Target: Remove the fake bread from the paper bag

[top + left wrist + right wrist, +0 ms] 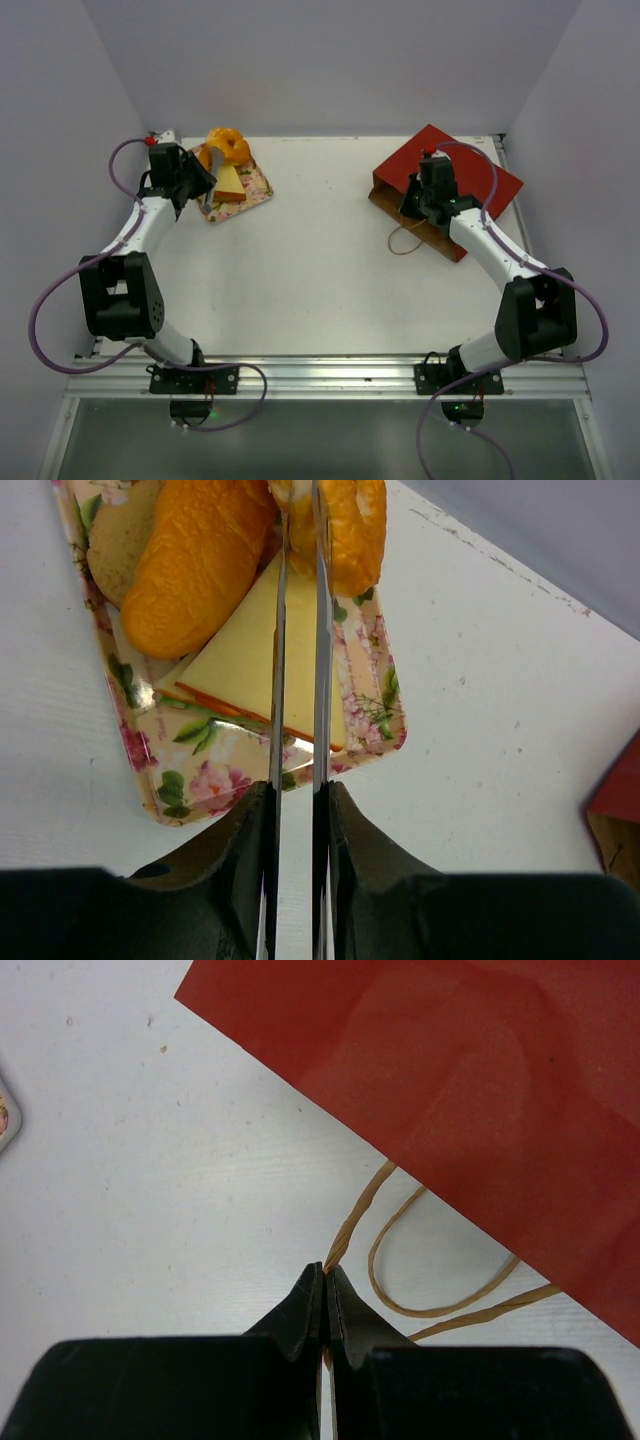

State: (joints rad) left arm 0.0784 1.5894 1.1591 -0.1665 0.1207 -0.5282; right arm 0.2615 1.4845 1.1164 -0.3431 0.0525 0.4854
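Observation:
The dark-red paper bag (400, 172) lies flat at the back right; it also fills the upper right of the right wrist view (480, 1090). My right gripper (412, 210) (326, 1268) is shut on its tan cord handle (357, 1210), just off the bag's mouth. The fake bread sits on a floral tray (258, 190) at the back left: a yellow sandwich wedge (235, 660), an orange bun (195, 565), a tan roll (115, 550). My left gripper (215, 160) (300, 495) has its thin blades close together above the ring doughnut (230, 148) (355, 530), over the tray.
White walls close the table in at the back and on both sides. A second loop of cord (400, 1305) lies on the table by the bag's mouth. The tray's rim (180, 800) is near the left wall.

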